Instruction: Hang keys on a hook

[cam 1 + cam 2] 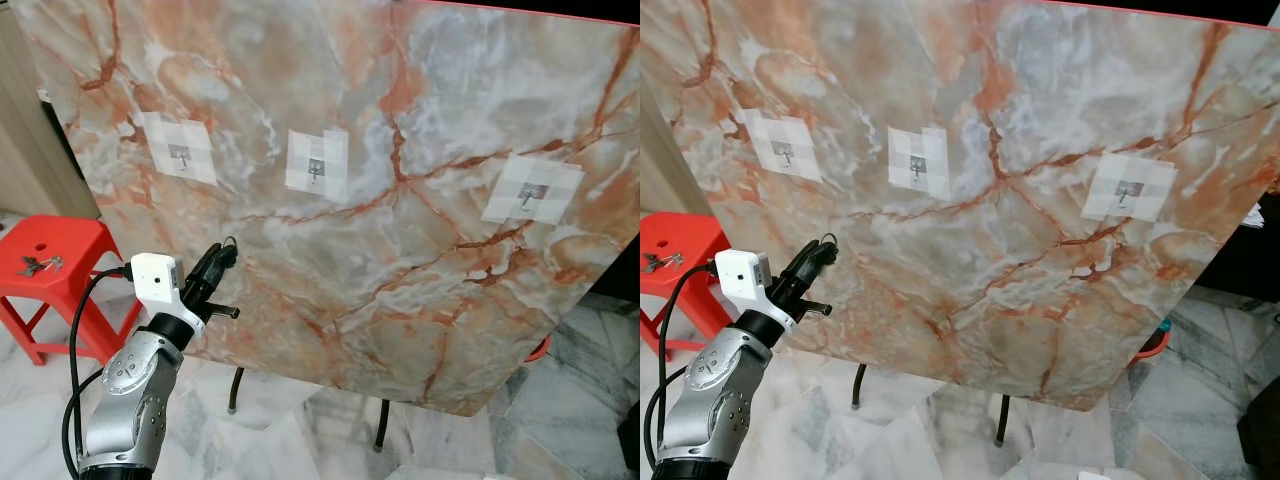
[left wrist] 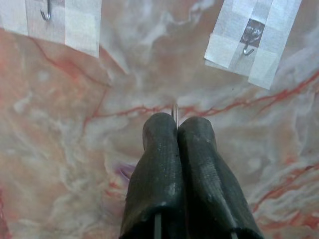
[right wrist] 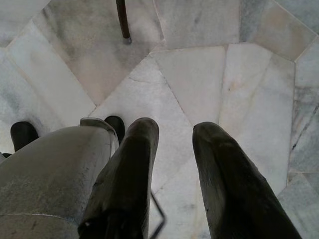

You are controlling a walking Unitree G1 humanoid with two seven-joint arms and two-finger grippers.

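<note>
A tilted marble board (image 1: 400, 260) carries three small metal hooks on taped white patches: left hook (image 1: 182, 155), middle hook (image 1: 316, 168), right hook (image 1: 530, 193). My left gripper (image 1: 222, 255) is raised in front of the board, below and between the left and middle hooks. It is shut on a thin metal key ring (image 2: 175, 110) that pokes out past the fingertips. In the left wrist view two hooks (image 2: 249, 42) (image 2: 46, 12) lie ahead of the fingers. A bunch of keys (image 1: 40, 265) lies on a red stool (image 1: 60, 290). My right gripper (image 3: 174, 132) hangs open over the floor.
The red stool stands to the left of the board, beside a wooden panel (image 1: 25, 150). Thin black legs (image 1: 236, 390) (image 1: 382, 425) stand under the board on a marble tile floor (image 1: 300, 440). A red object (image 1: 540, 348) peeks out behind the board's lower right edge.
</note>
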